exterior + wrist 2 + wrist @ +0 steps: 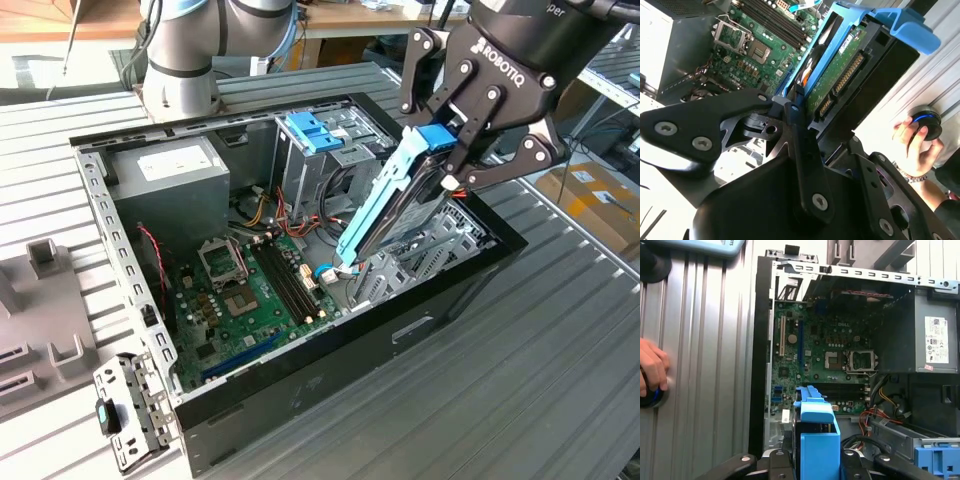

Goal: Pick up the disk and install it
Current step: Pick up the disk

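Gripper [452, 155] clamps the upper end of the disk [390, 207], which slants down beneath it, lower end inside the open computer case [300, 370]; beyond that, farther from the gripper, lies the green motherboard [245, 290].

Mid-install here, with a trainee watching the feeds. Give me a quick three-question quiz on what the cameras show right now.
1. True or false: the gripper is shut on the dark rectangular disk with bright blue plastic rails.
2. The disk is: A lying flat; B tilted over the open black metal computer case; C fully seated in a bay.
3. What is the person's hand touching in the second wrist view?
Key: 1 true; 2 B; 3 a round black knob with a blue ring.
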{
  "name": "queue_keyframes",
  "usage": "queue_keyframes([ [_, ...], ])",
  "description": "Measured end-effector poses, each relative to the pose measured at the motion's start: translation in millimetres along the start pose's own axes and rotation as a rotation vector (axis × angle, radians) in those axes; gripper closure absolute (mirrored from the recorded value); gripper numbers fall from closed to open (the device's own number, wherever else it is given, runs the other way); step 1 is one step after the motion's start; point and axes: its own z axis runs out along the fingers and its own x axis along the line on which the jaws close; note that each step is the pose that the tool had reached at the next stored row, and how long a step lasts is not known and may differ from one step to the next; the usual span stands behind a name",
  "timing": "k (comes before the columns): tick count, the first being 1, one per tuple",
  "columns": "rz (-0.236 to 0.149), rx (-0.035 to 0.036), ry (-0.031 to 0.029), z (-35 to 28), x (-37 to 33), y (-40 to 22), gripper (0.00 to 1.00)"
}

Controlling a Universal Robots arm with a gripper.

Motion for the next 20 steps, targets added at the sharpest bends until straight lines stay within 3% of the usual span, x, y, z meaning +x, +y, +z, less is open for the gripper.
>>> queue_keyframes([
  [14, 0.000, 0.0000, 0.0000, -1.0, 12.2, -6.6, 0.64],
  [20, 0.000, 0.0000, 0.0000, -1.8, 17.5, -13.6, 0.64],
])
